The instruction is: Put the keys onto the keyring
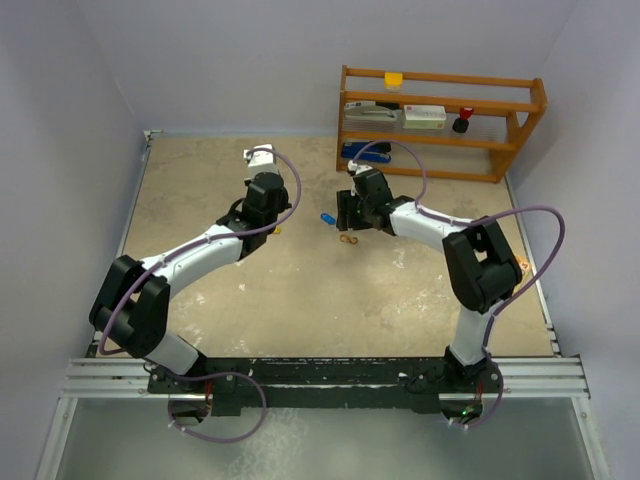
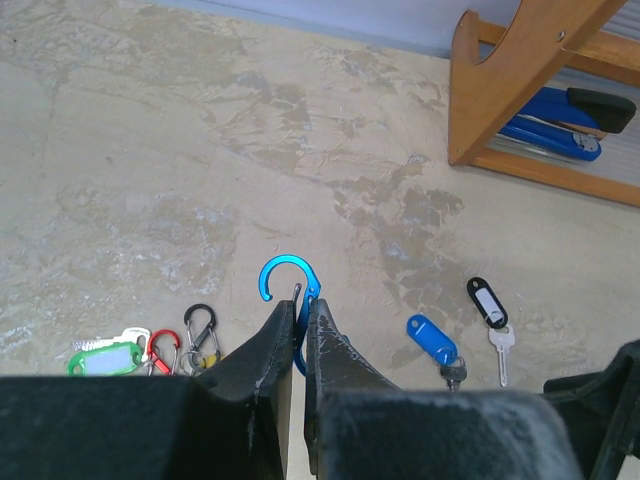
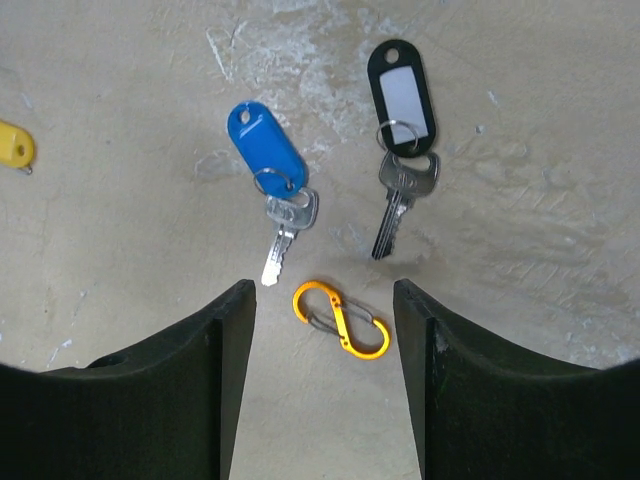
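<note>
My left gripper [image 2: 300, 305] is shut on a blue carabiner hook [image 2: 280, 270], whose open curved end sticks out past the fingertips above the table. A blue-tagged key [image 2: 430, 338] and a black-tagged key with a white label [image 2: 485, 302] lie to its right. A green tag [image 2: 105, 358] lies at the far left. My right gripper [image 3: 322, 292] is open and empty, hovering over an orange S-shaped hook [image 3: 340, 318]. The blue-tagged key [image 3: 265, 148] and the black-tagged key [image 3: 402, 95] lie just beyond its fingers. A yellow tag [image 3: 12, 145] shows at the left edge.
A red hook [image 2: 163, 350] and a black hook [image 2: 200, 325] lie beside the green tag. A wooden shelf [image 1: 440, 120] stands at the back right, with a blue stapler [image 2: 560, 125] under it. Walls close the table on three sides.
</note>
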You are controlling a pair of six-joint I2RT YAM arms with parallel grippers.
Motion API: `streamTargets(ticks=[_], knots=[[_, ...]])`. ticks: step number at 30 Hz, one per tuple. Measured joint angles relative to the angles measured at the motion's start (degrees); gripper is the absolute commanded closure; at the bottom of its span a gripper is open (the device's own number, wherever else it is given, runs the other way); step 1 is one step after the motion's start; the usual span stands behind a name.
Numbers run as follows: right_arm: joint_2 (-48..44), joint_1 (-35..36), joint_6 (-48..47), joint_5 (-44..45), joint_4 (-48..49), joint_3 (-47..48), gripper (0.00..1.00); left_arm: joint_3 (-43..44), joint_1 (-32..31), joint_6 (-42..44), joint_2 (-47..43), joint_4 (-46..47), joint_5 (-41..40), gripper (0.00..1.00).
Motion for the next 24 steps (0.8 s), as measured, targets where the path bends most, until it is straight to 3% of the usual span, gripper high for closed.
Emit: streamTargets(ticks=[24], knots=[[12.33,1.68,-0.26,0.22,-4.26,15.56,0.46,-0.11,0.00,0.17,0.00,-0.02,0.00,1.00]])
